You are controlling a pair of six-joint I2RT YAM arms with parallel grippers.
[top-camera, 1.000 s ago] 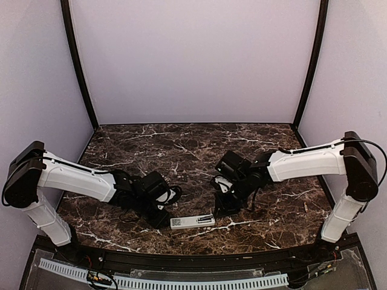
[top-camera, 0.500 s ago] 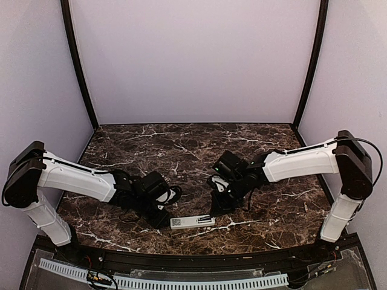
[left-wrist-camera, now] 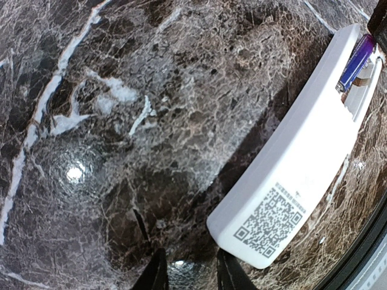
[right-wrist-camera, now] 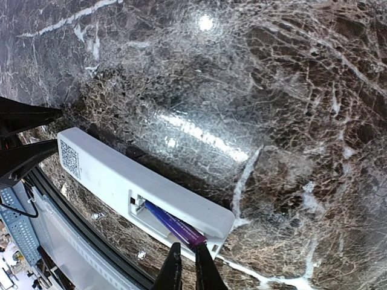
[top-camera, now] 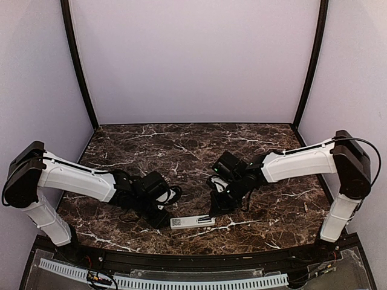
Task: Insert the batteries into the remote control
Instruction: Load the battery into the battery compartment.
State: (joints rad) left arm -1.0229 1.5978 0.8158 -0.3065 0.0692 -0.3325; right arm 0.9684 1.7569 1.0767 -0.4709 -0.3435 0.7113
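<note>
Right wrist view is showing the remote [right-wrist-camera: 121, 175] lying label side up on the marble table [right-wrist-camera: 272, 90], close to its near edge, with the battery bay open at the end nearest this camera. One bluish-purple battery [right-wrist-camera: 172, 225] is lying in the bay. The slot beside it is looking empty, though that is hard to tell. The right gripper [right-wrist-camera: 186, 258] is hovering just over the battery's outer end, its fingers almost together with only a sliver of gap and nothing visible between them. The left gripper [left-wrist-camera: 190, 269] is sitting at the label end of the remote, its jaws partly apart and clamping nothing.

The likely trouble is coming from pressing on a round battery with such narrow tips. They could skid off the curve and flick that end up out of its slot. Because the left gripper is only standing beside the remote, not clamping it, a push along the body could slide or pivot it toward the table's edge.
</note>
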